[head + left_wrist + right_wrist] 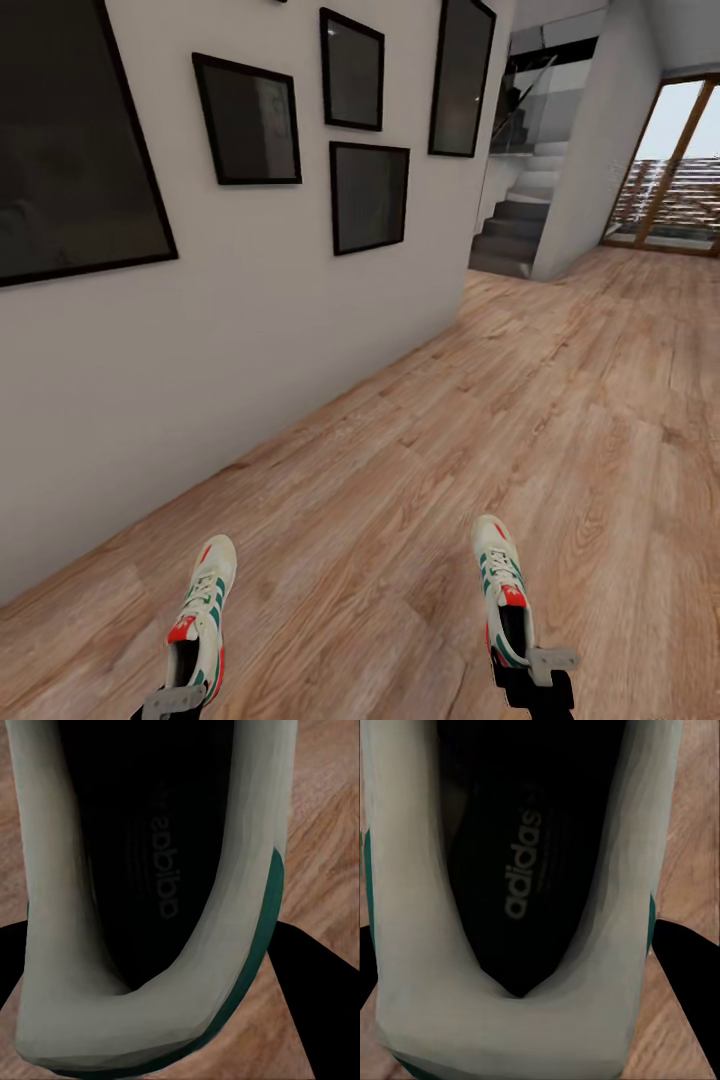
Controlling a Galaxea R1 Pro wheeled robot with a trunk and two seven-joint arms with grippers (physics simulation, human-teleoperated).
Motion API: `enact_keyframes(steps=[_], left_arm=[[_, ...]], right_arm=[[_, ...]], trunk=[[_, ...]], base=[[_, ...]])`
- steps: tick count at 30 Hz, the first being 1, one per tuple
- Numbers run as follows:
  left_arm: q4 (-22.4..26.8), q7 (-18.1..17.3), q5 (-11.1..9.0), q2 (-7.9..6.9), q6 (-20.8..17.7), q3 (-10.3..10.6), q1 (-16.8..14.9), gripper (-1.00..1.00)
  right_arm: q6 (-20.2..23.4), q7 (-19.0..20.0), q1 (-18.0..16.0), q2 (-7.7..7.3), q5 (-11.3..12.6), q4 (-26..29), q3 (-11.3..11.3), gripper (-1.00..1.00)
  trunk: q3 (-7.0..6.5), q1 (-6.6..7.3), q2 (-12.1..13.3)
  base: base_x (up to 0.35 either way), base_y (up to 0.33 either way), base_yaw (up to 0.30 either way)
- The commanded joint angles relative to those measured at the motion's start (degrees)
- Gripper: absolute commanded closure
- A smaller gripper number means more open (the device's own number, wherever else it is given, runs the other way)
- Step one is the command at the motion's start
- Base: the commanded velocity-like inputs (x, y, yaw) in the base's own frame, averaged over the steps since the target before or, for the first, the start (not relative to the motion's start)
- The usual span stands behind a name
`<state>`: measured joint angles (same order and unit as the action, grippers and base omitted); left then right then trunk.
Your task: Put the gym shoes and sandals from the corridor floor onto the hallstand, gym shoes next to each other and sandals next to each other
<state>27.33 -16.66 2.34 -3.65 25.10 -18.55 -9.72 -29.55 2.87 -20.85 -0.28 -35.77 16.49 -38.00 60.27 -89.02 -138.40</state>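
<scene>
a gym shoe (203,612) in each pincer

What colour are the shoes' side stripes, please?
Green on both shoes, clearest in the head view.

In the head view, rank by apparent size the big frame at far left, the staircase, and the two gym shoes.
1. Big frame, largest, though not nearest the camera.
2. Staircase, farther away, so likely bigger than it looks.
3. Left gym shoe and right gym shoe: look alike, unranked.
</scene>
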Motion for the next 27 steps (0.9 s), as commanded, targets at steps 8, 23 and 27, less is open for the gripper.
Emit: enact_keyframes(steps=[8,23,27], left_arm=[[0.00,-0.57,0.21,0.05,0.12,-0.46,-0.03,1.00],[0.00,-0.57,0.17,0.05,0.12,-0.52,-0.03,1.00],[0.00,-0.57,0.19,0.07,0.13,-0.53,-0.03,1.00]], right_arm=[[-0.24,0.29,-0.07,0.02,-0.26,-0.05,-0.49,1.00],[-0.24,0.29,-0.07,0.02,-0.26,-0.05,-0.49,1.00],[-0.24,0.29,-0.07,0.02,-0.26,-0.05,-0.49,1.00]], trunk=[[0.05,-0.01,-0.02],[0.05,-0.01,-0.02],[0.05,-0.01,-0.02]], base=[[0.269,-0.128,-0.300],[0.293,-0.142,-0.300],[0.310,-0.136,-0.300]])
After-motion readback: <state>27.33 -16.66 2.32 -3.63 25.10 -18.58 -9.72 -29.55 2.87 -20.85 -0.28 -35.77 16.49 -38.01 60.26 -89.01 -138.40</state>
